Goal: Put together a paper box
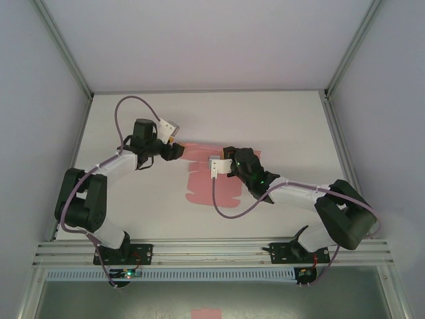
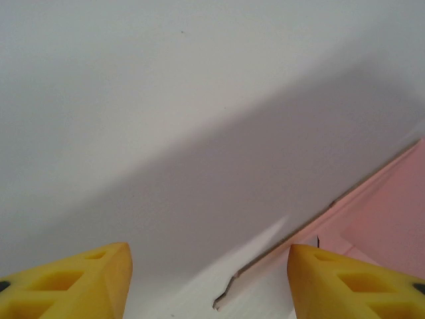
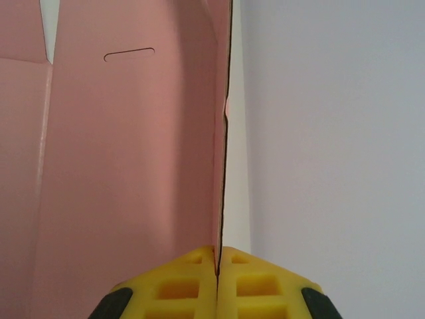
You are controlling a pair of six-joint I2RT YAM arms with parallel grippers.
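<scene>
Spread flat in the middle of the bench (image 1: 279, 126), between both arms: the paper box (image 1: 211, 189), a pink sheet with flaps, not yet folded into shape. Pinched between the right fingers (image 3: 179, 282), pressed tight together: the thin top edge of what looks like one raised flap, seen edge-on from the right wrist. Spread apart with nothing gripped, well above the bench: the left fingers (image 2: 80, 279), just beside the sheet's left edge.

Probably about to take hold of that left edge. Easy to close on bare bench and miss, with so flat and thin an edge. Easy also to crease or tear the card by pulling against the right-hand pinch. Could equally drag the whole light sheet sideways and spoil the fold line.
</scene>
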